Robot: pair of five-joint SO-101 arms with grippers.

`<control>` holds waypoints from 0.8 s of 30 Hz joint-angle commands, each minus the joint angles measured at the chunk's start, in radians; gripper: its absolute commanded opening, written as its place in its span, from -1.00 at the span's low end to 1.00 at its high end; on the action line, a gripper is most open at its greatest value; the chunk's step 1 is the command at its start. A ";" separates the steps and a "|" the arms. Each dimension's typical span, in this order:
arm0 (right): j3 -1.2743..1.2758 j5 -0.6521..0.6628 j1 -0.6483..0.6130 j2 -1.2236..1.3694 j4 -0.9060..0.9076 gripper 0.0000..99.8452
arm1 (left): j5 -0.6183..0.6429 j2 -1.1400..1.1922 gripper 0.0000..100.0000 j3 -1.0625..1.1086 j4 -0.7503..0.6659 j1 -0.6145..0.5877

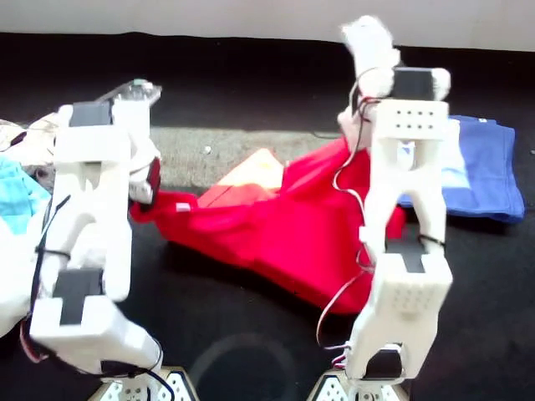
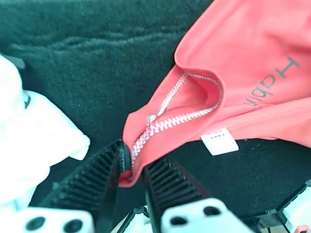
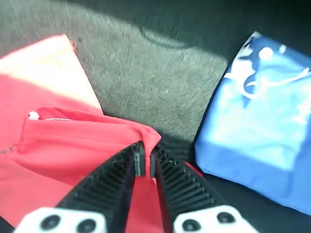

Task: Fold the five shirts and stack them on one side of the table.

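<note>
High view: red shirt [image 1: 284,225], crumpled, mid-table on the dark table [image 1: 251,75] between both arms; folded blue shirt [image 1: 485,167] at the right side, touching it; turquoise shirt [image 1: 17,196] at the left edge. Left wrist view: left gripper [image 2: 135,162] clenched on the red shirt's stitched hem; white garment [image 2: 34,141] near. Right wrist view: right gripper [image 3: 145,156] pinched tight on a red shirt edge, blue shirt just beside

Hard daylight crosses the far side of the dark felt-covered table [image 1: 209,150] in a pale band, bleaching one fold of the crumpled red cotton shirt [image 1: 259,171] to orange. The right white plastic arm [image 1: 372,50] glares at its top; the near tabletop lies in shadow. The folded blue cotton shirt [image 3: 262,97] shines pale.
</note>
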 commanded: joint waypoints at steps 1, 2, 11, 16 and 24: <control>-0.087 -0.003 0.010 -0.165 0.012 -0.99 | 0.043 0.153 -0.98 -0.337 0.121 0.010; -0.090 -0.003 0.010 -0.194 0.013 -0.99 | 0.057 0.196 -0.98 -0.392 0.124 0.007; 0.295 -0.003 -0.018 -0.533 0.015 -0.99 | 0.066 0.068 -0.98 -0.222 0.123 0.044; 0.697 -0.005 -0.113 -0.816 0.010 -0.99 | 0.028 -0.070 -0.98 -0.065 0.123 0.047; 1.302 0.057 -0.226 -1.116 -0.033 -0.99 | -0.064 -0.117 -0.98 0.231 0.117 0.044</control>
